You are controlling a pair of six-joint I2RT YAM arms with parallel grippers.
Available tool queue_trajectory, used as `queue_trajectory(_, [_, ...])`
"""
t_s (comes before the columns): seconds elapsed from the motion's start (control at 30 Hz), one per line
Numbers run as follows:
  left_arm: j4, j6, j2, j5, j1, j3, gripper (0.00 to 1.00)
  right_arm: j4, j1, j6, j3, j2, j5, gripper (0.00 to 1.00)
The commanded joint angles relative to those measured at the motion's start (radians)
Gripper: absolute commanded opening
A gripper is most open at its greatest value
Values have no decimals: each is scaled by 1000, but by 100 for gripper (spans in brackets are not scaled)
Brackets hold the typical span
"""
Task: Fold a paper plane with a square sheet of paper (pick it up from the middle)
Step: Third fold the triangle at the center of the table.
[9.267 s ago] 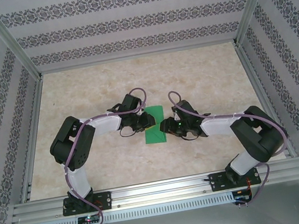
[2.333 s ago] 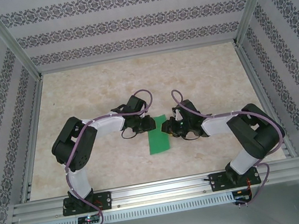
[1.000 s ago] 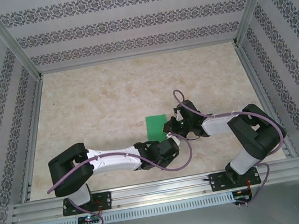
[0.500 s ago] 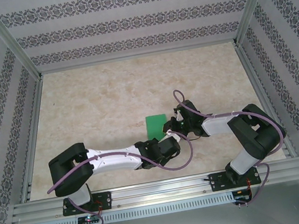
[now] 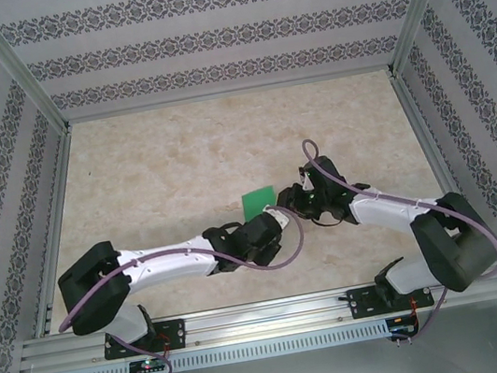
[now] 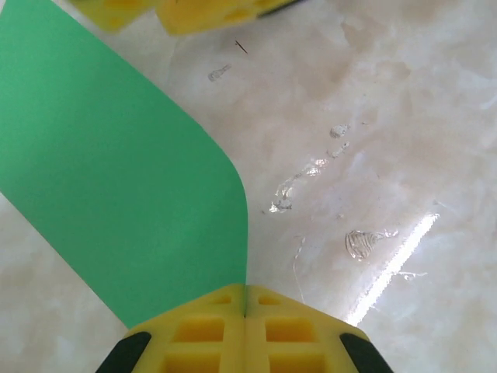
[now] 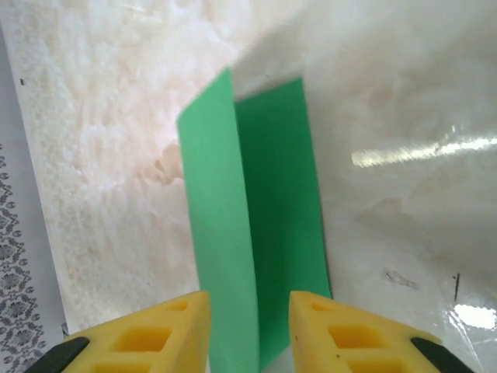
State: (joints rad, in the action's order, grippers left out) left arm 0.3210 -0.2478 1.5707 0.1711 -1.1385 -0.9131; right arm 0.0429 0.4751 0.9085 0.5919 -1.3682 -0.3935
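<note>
Green paper (image 5: 258, 202), already creased lengthwise into a narrow strip, sits at the centre of the overhead view on the marbled table (image 5: 160, 163), with a claw at each side of its lower end. The left gripper (image 5: 276, 222) reaches in from the lower left of that view. At the bottom centre of its wrist camera the yellow fingers (image 6: 202, 334) are pressed tight together, pinching one edge of the paper, which bows upward and runs off toward the upper left. This firm pinch looks meant to anchor the strip and control one layer while the next crease is set up. The right gripper (image 7: 248, 299) comes in from the right of the overhead view. In its own camera its fingers stand apart at the bottom of the frame, and the paper runs between them without being squeezed. One flap tilts up on the left and the other slants beneath it in an open V. The spread claw appears to leave the hold to the left arm. With only a single fold visible, the plane seems far from finished.
</note>
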Motion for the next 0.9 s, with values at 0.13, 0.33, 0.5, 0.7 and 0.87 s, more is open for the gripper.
queue_trajectory(0.13, [-73, -11, -40, -263, 113, 48, 0, 47, 0, -92, 119, -43, -10, 20])
queue_trajectory(0.33, [-90, -19, -46, -350, 172, 69, 0, 52, 22, -126, 221, -187, -61, 15])
queue_trajectory(0.5, [-88, -15, -40, -381, 204, 71, 0, 11, 41, -118, 265, -314, -81, 14])
queue_trajectory(0.7, [-91, -21, -23, -435, 258, 81, 0, 61, 57, -173, 313, -417, -64, 12])
queue_trajectory(0.87, [-96, -24, 2, -490, 309, 82, 0, 132, 66, -224, 341, -464, -36, 11])
